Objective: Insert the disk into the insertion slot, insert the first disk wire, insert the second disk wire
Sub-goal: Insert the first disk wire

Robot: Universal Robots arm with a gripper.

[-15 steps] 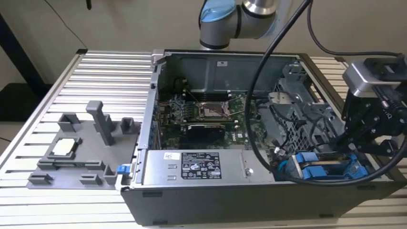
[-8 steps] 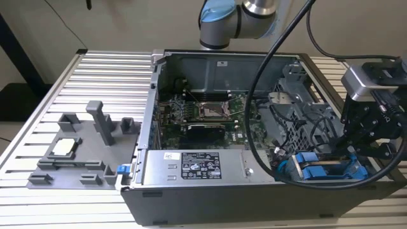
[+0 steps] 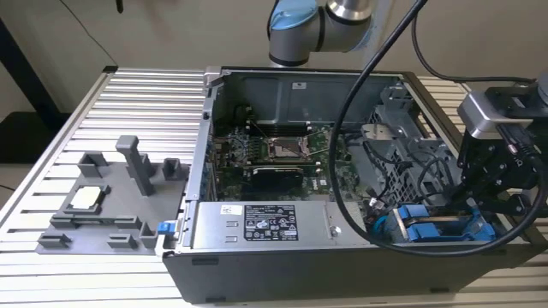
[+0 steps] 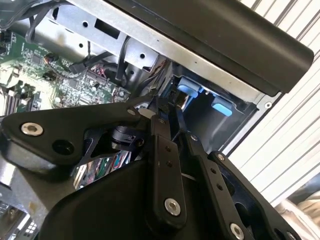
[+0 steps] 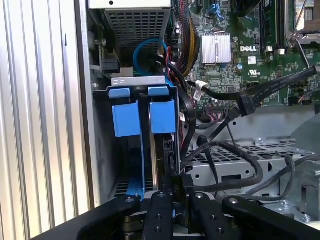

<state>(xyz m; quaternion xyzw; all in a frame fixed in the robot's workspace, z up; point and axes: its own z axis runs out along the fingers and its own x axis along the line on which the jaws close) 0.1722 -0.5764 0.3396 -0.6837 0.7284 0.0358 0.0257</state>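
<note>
Though the disk [image 5: 156,165] sits in the insertion slot [image 5: 106,150], the gripper [image 5: 176,194] beside it is pinched almost closed on what looks like a dark wire plug [image 5: 184,181], which could jam if pushed in crooked.

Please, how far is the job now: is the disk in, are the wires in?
Done, it seems: the disk sits inside the insertion slot. In hand: the gripper is at the disk's outer edge; whether it holds a wire, I cannot tell. Left: a black wire lies loose over the board, so wiring looks unfinished.
</note>
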